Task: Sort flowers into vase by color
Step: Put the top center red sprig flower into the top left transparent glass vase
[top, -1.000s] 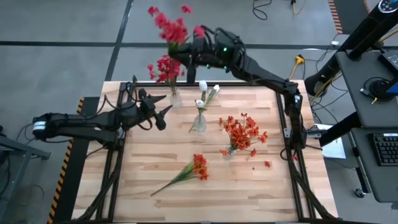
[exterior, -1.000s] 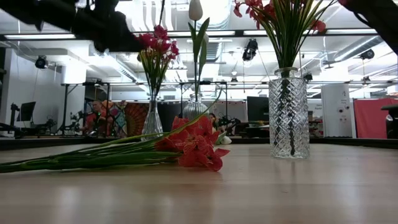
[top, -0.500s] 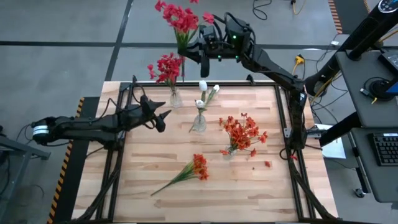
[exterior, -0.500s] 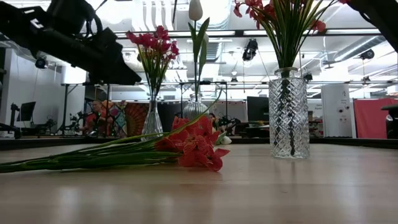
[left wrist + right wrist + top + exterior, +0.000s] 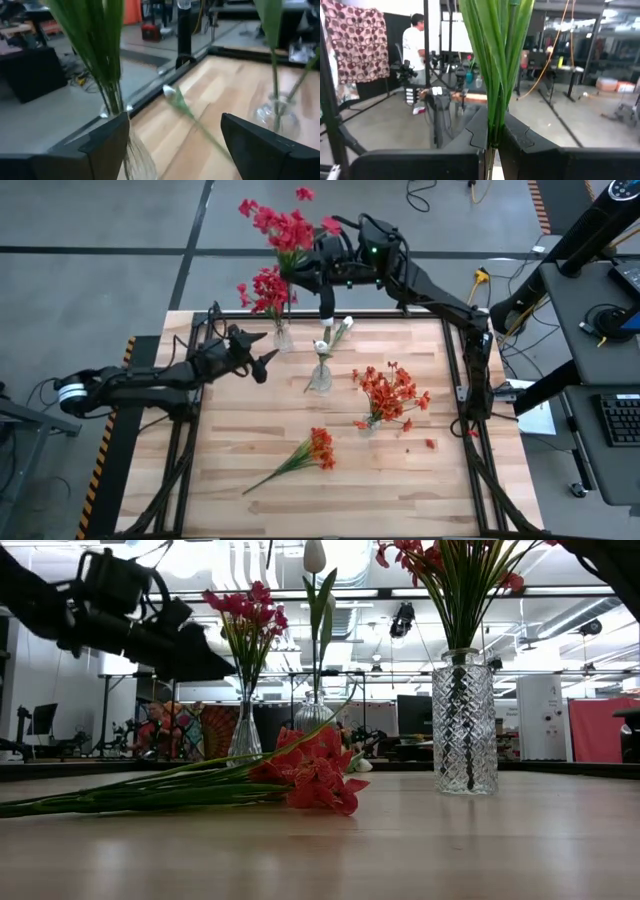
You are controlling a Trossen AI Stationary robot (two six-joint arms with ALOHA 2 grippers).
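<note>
My right gripper point(image 5: 318, 268) is raised over the table's far edge and is shut on a bunch of crimson-red flowers point(image 5: 285, 225). Below it, a glass vase point(image 5: 281, 338) at the far left holds more crimson flowers point(image 5: 265, 288). My left gripper point(image 5: 264, 356) stands open just left of that vase, which shows beside one finger point(image 5: 107, 145) in the left wrist view. A second vase point(image 5: 320, 377) holds white buds. A third vase point(image 5: 463, 720) holds orange-red flowers point(image 5: 392, 392). One orange-red stem point(image 5: 300, 455) lies flat on the table. My right gripper pinches the green stalks point(image 5: 495, 131) of the crimson bunch between its two fingers, low on the stalks. The fingers come in roughly level from the table's right and lie across the stalks. The bunch stands upright above the fingers, lifted clear of the table.
Black frame rails point(image 5: 195, 430) run along the table's left and right edges. A small red petal point(image 5: 430, 444) lies near the right rail. The near part of the wooden table point(image 5: 400, 490) is bare. A person point(image 5: 415, 42) stands in the room beyond.
My left gripper has sunk and swung toward the crimson vase at the far left. My right gripper has shifted a little over the far edge and tipped, so the crimson bunch it holds has swayed.
</note>
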